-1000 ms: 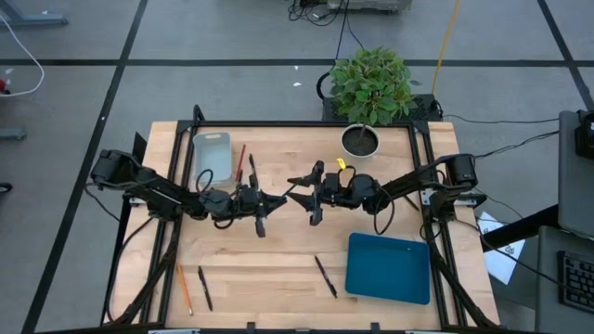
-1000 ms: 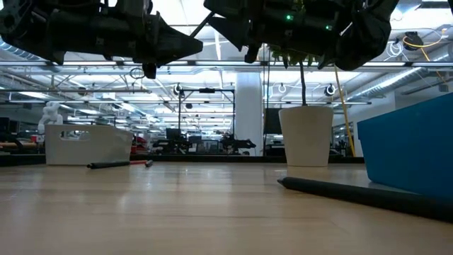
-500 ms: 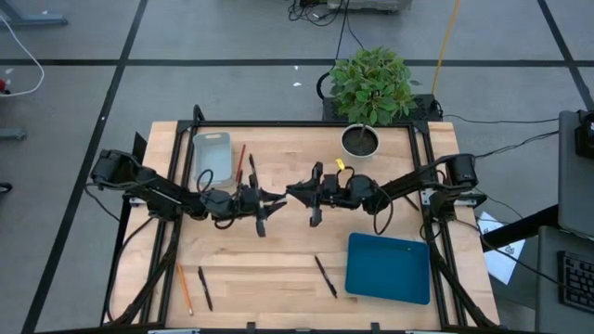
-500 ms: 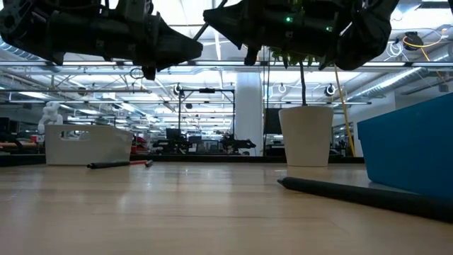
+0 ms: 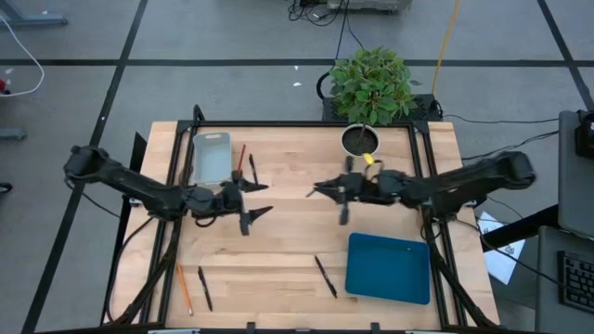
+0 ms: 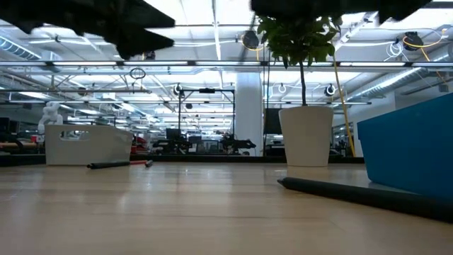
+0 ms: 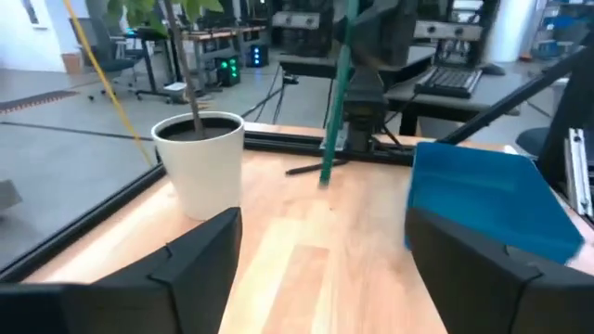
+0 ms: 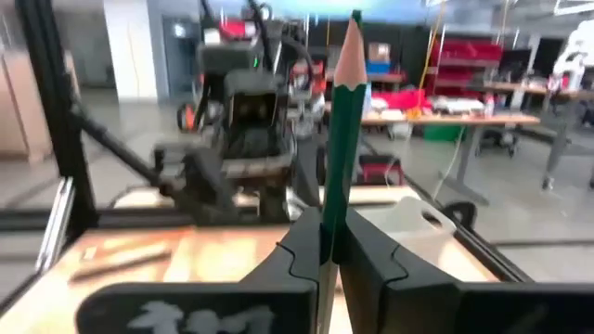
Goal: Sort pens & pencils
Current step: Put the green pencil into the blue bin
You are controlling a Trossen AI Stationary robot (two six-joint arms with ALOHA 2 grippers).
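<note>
The right end effector (image 5: 320, 190) is clenched on a green pencil (image 8: 343, 121), which stands upright between its fingers (image 8: 297, 246) in the right wrist view. A second ago the two end effectors nearly met over the middle of the worktop (image 5: 297, 246); both arms have since drawn back toward their own sides (the gap between them is now wide). The left end effector (image 5: 258, 199) is spread open and holds nothing, hovering just beside the white bin (image 5: 211, 156).

The left wrist view shows the green pencil farther off, held upright above the worktop, between the white plant pot (image 7: 199, 162) and the blue tray (image 7: 492, 199).

The rest has not moved. A red pencil (image 5: 240, 161) and a black pen (image 5: 252, 168) lie beside the white bin. An orange pencil (image 5: 184, 288) and a second pen (image 5: 204, 288) lie near the front left corner. A third pen (image 5: 325, 276) lies just left of the blue tray.
</note>
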